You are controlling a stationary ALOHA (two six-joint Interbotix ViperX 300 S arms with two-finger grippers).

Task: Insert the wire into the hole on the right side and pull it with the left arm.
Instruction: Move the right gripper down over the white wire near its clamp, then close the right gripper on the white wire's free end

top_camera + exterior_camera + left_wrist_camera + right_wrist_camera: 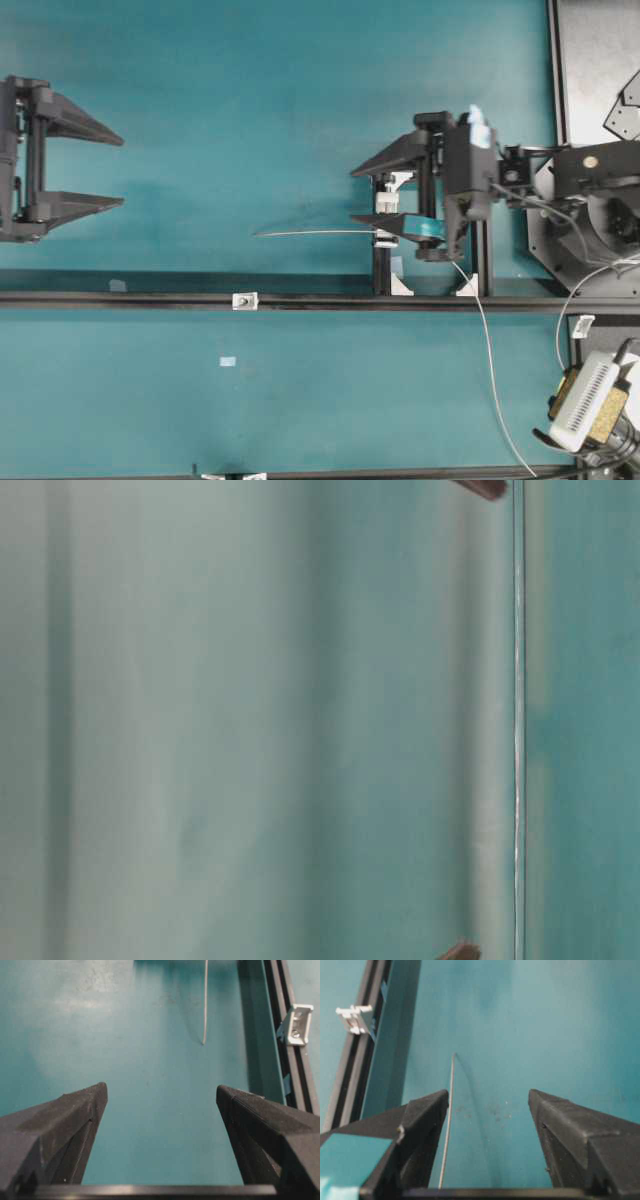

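Clearly both grippers stand released: the right gripper (365, 197) brackets the wire (310, 233) without pinching it — its free end juts left over the table (250, 100), while the left gripper (120, 170) waits well apart, ready to pull.
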